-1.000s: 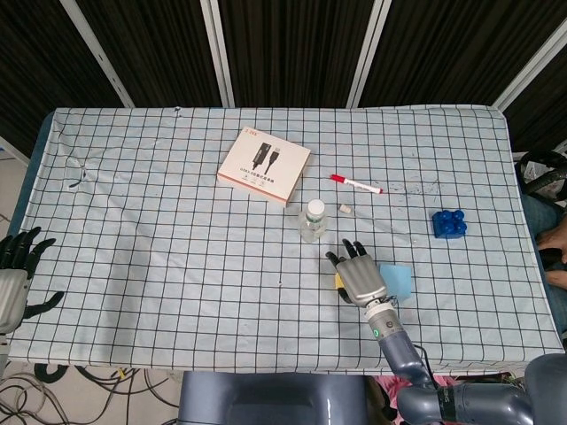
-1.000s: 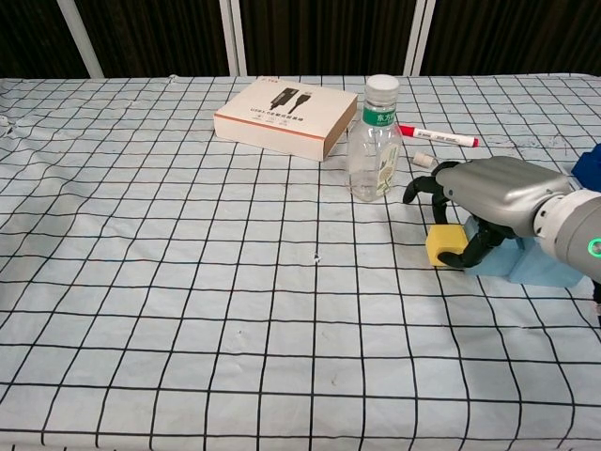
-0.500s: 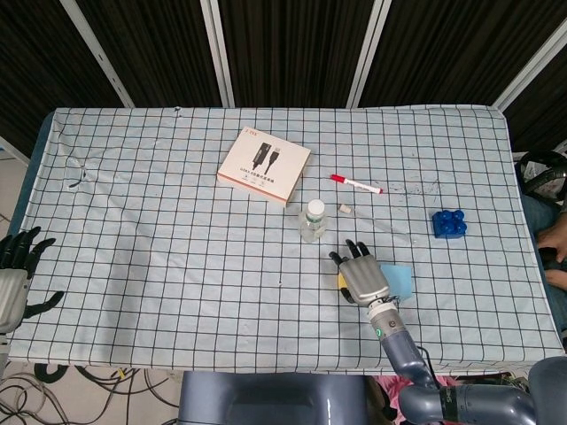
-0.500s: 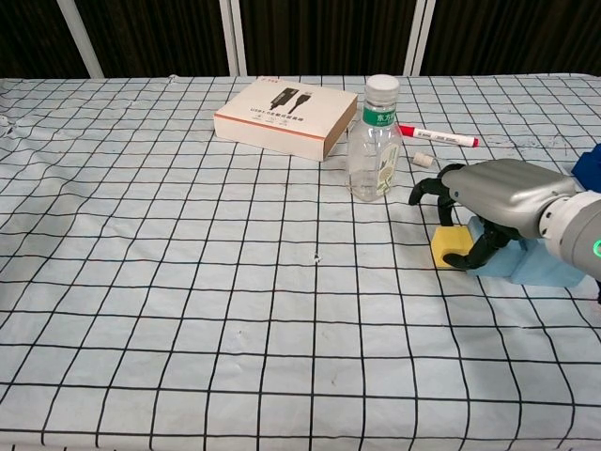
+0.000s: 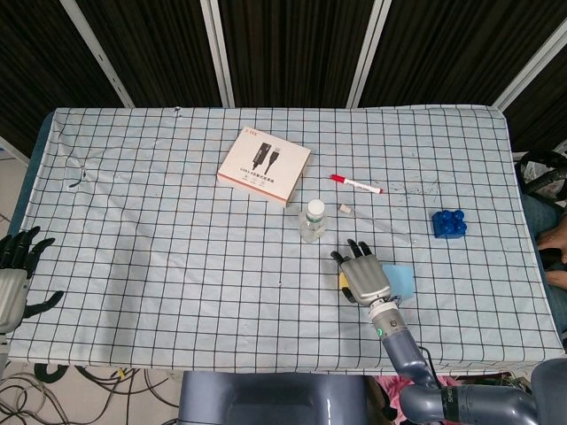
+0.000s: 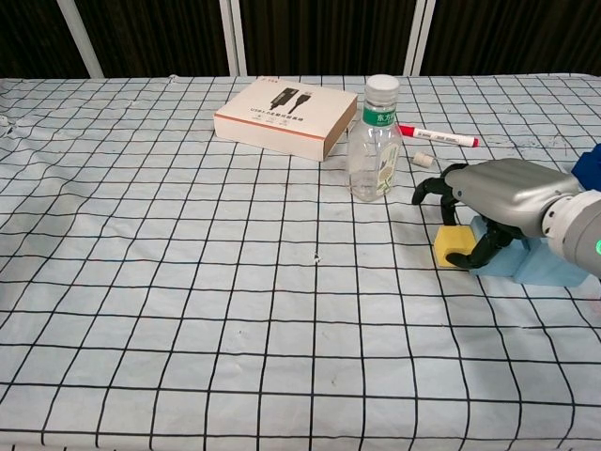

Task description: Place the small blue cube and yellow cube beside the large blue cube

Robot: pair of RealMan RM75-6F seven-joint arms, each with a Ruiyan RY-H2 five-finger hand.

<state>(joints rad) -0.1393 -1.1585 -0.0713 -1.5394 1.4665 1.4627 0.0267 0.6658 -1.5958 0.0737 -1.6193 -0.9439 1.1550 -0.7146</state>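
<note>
Chest view: right hand (image 6: 493,202) grips yellow cube (image 6: 454,247) on checked tablecloth (image 6: 235,310).
Cube touches light-blue block (image 6: 540,263), nr water bottle (image 6: 374,141); left hand (image 5: 16,274) spread, holds nothing, at table's edge.

right hand (image 6: 498,202) curled around yellow cube (image 6: 455,247), light blue block (image 6: 540,263) to its right, bottle (image 6: 373,141) nearby

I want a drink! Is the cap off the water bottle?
No, the water bottle stands upright with its white cap on top, plainly seen in the chest view.
</note>
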